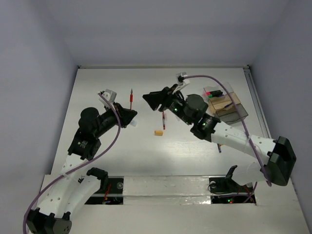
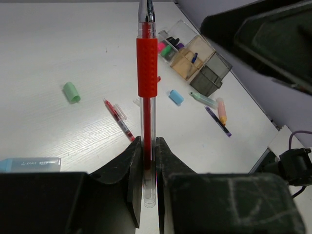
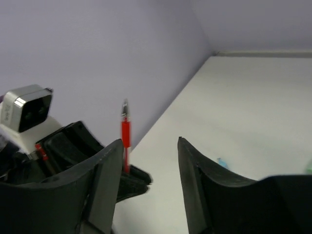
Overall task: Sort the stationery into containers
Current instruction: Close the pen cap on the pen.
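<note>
My left gripper [image 2: 147,142] is shut on the clear lower end of a red pen [image 2: 146,73], which points away from the wrist. From above, that red pen [image 1: 130,98] sticks out past the left gripper [image 1: 130,116]. My right gripper [image 1: 149,99] hangs just to the right of it, open, with nothing between its fingers. In the right wrist view the pen [image 3: 126,132] shows beyond the left finger of the right gripper [image 3: 149,146]. The clear compartment container [image 1: 225,105] stands at the right and holds a few items [image 2: 168,48].
On the table lie a second red pen [image 1: 163,122], an orange eraser [image 1: 158,132], a green eraser [image 2: 71,91], a blue eraser [image 2: 176,97], a pale green highlighter [image 2: 204,100], an orange marker [image 2: 222,111] and a purple pen [image 2: 218,122]. A blue-capped item [image 2: 29,164] lies by the left gripper.
</note>
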{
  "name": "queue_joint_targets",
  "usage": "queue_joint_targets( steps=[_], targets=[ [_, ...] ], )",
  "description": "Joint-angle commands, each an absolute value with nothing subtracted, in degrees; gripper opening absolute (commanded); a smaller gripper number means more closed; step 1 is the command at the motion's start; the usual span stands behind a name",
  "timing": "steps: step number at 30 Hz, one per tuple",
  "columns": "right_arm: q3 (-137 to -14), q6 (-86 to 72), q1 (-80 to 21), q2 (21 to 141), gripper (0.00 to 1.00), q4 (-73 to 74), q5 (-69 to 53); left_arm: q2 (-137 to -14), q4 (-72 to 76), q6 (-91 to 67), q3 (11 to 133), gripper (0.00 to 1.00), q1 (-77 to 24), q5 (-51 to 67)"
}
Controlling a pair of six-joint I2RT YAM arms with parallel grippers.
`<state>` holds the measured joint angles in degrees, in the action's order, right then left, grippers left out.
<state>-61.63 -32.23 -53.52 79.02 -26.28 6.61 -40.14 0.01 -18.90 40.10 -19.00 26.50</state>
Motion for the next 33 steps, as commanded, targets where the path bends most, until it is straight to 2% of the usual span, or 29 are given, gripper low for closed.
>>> queue_joint_targets(
  steps=[1,4,5,8,11,13,14,16,17,19,20,23,33],
  targets=[
    [-59.68,-29.79,-49.49,73.92,0.45,-19.27,14.4,-38.59,1.06,-17.93,40.69,0.0,-18.72,25.93],
    [-58.36,-30.84,-42.12,72.16,0.32,-6.81,17.13,-38.15,0.79,-17.84,40.87,0.0,-18.72,25.49],
    [-58.45,-31.55,-40.19,72.16,0.19,-3.64,17.4,-38.06,0.79,-17.75,40.87,0.0,-19.33,25.58],
    [-56.87,-30.42,-33.06,73.03,0.0,5.52,18.63,-37.53,0.62,-17.75,40.96,0.0,-20.04,25.58],
    [-56.08,-28.4,-28.57,75.23,0.0,9.84,19.51,-37.0,0.35,-17.58,41.13,0.0,-20.65,25.4],
    [-56.68,-27.6,-26.73,77.07,0.08,11.85,20.56,-36.48,0.09,-17.32,41.13,0.0,-21.36,24.7],
    [-57.04,-26.64,-25.15,79.95,0.22,12.3,20.83,-36.3,0.09,-17.05,41.13,0.0,-21.88,24.09],
    [-58.96,-26.46,-24.52,83.04,0.34,14.23,20.92,-35.69,-1.22,-16.61,41.31,0.0,-21.88,23.38],
    [-59.24,-26.19,-23.74,85.67,0.48,14.06,21.0,-35.34,-1.49,-16.26,41.4,0.0,-21.88,22.42],
    [-59.94,-26.45,-22.94,87.97,0.57,13.36,18.56,-34.72,-2.11,-16.08,41.57,0.0,-22.5,21.8],
    [-60.29,-26.89,-22.94,88.76,0.64,12.66,17.94,-34.63,-2.28,-15.91,41.57,0.0,-22.5,21.45],
    [-61.87,-27.77,-21.72,93.07,0.71,11.6,16.53,-34.45,-2.55,-15.73,41.66,0.0,-23.02,21.01],
    [-63.81,-31.37,-20.65,101.24,0.71,7.47,11.95,-34.45,-3.08,-15.29,41.84,0.0,-23.55,19.95]
  ],
)
